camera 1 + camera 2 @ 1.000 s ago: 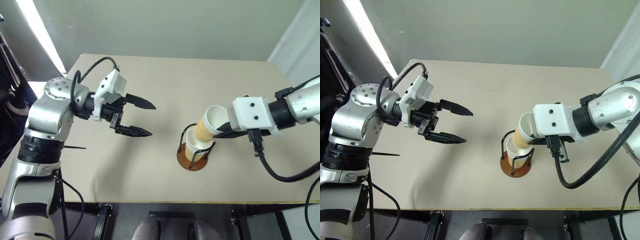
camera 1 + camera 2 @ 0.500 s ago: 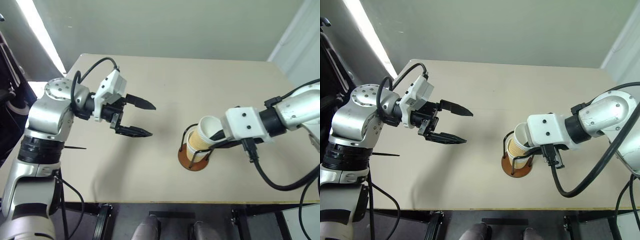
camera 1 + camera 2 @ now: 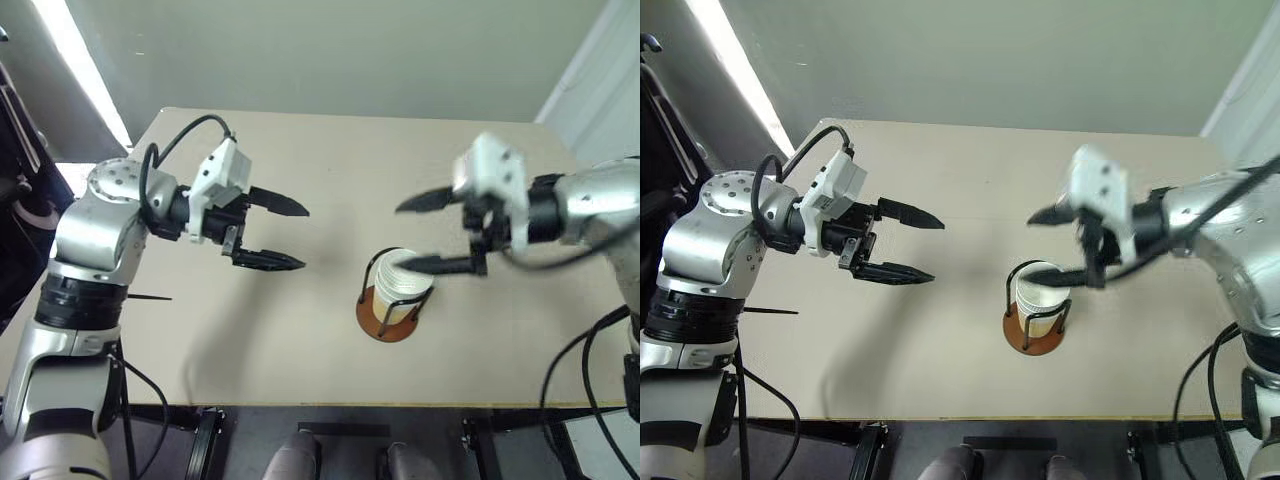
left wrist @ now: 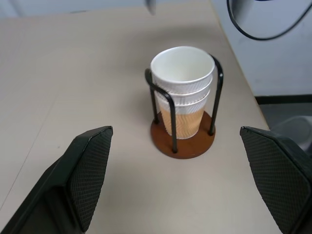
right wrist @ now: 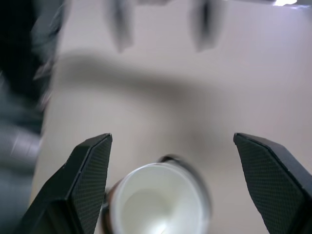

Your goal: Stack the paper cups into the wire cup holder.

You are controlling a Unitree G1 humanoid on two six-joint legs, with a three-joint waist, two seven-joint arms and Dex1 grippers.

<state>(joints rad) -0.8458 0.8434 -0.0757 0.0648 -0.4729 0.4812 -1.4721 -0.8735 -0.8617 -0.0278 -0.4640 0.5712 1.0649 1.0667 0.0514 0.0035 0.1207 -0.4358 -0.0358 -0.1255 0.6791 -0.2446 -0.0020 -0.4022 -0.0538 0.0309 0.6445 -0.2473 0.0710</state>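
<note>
- Where the beige table [image 3: 330,170] meets grey walls, we see the wire cup holder [image 4: 183,141] holding nested paper cups [image 4: 182,78] near its front edge.
- Left gripper [image 3: 285,236] and right gripper [image 3: 425,233] both gape empty.

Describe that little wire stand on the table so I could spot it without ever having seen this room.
Start at the beige table and look toward its near edge, right of centre. There stands the wire cup holder: a round reddish-brown disc with thin black wire loops rising upright. It is the one thing resting on the tabletop, and the paper cups sit nested inside it.
</note>
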